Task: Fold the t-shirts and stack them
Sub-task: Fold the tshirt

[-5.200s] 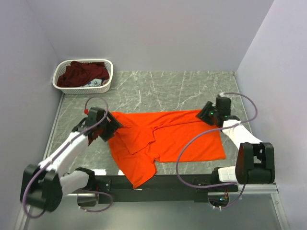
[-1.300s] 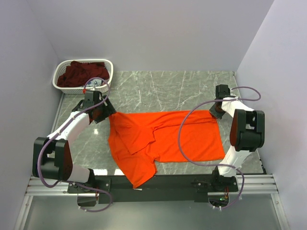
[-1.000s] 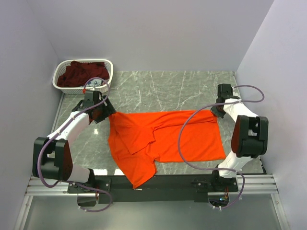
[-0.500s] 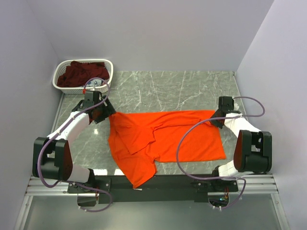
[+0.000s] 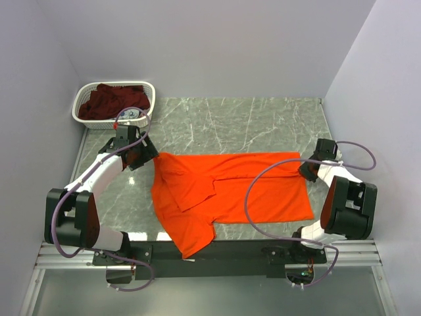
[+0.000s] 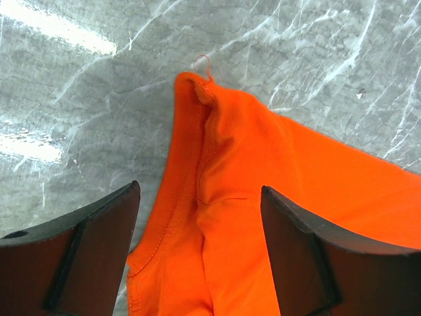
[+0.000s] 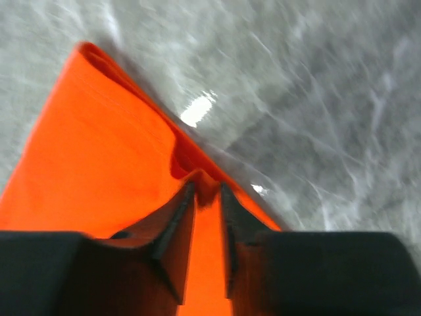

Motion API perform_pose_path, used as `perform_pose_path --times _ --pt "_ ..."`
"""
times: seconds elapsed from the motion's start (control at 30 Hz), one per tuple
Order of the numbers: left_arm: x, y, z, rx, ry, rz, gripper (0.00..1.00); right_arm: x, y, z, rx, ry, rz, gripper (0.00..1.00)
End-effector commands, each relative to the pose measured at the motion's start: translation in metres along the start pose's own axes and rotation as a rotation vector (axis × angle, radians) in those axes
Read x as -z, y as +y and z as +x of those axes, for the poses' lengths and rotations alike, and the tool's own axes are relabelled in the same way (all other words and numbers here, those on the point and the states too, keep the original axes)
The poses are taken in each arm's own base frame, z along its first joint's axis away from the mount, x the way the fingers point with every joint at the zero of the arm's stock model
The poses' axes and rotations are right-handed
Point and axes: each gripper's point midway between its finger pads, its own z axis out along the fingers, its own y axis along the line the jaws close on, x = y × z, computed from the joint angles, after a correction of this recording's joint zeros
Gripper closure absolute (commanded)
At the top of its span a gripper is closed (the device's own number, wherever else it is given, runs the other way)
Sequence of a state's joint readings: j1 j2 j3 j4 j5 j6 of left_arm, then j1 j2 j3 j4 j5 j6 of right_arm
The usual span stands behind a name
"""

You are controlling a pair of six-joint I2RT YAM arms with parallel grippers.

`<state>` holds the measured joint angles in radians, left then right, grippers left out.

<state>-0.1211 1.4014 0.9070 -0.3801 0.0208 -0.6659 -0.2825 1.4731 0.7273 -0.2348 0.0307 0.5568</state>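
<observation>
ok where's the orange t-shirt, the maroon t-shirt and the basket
orange t-shirt (image 5: pixel 256 191) top view, flat middle of its body
maroon t-shirt (image 5: pixel 112 100) top view, bunched cloth heaped in the basket
basket (image 5: pixel 99 123) top view, its near white lattice wall

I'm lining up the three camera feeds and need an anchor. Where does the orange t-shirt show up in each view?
Top external: the orange t-shirt lies spread out in the middle of the picture.
Left wrist: an orange t-shirt corner runs from centre to lower right, between the dark fingers.
Right wrist: the orange t-shirt fills the lower left and runs between the dark fingers.
Shared landmark: the grey marble table.
</observation>
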Motion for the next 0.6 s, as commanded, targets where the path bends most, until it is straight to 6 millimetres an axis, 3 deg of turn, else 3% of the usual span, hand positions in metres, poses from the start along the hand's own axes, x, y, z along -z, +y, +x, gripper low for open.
perform_pose_path --times 0.0,0.1,0.2,0.33,0.47,0.57 --pt "0.006 -0.001 -0.007 -0.013 -0.03 0.012 0.2 0.005 0.016 -0.025 0.038 -0.04 -0.043 0.67" --pt "0.005 -0.003 -0.008 -0.014 -0.033 0.018 0.2 0.016 0.013 -0.028 0.029 -0.063 -0.03 0.55" --pt "0.004 -0.004 -0.01 -0.008 -0.034 0.019 0.19 0.025 0.015 -0.035 0.045 -0.097 -0.045 0.5" --pt "-0.004 -0.016 -0.006 0.018 0.013 0.061 0.18 0.033 0.039 -0.049 0.102 -0.109 -0.148 0.49" --pt "-0.015 -0.022 -0.008 0.026 0.034 0.055 0.22 0.026 0.063 -0.055 0.109 -0.087 -0.244 0.49" --pt "-0.026 -0.026 -0.01 0.019 0.055 0.043 0.29 0.014 0.067 -0.058 0.118 -0.066 -0.236 0.49"
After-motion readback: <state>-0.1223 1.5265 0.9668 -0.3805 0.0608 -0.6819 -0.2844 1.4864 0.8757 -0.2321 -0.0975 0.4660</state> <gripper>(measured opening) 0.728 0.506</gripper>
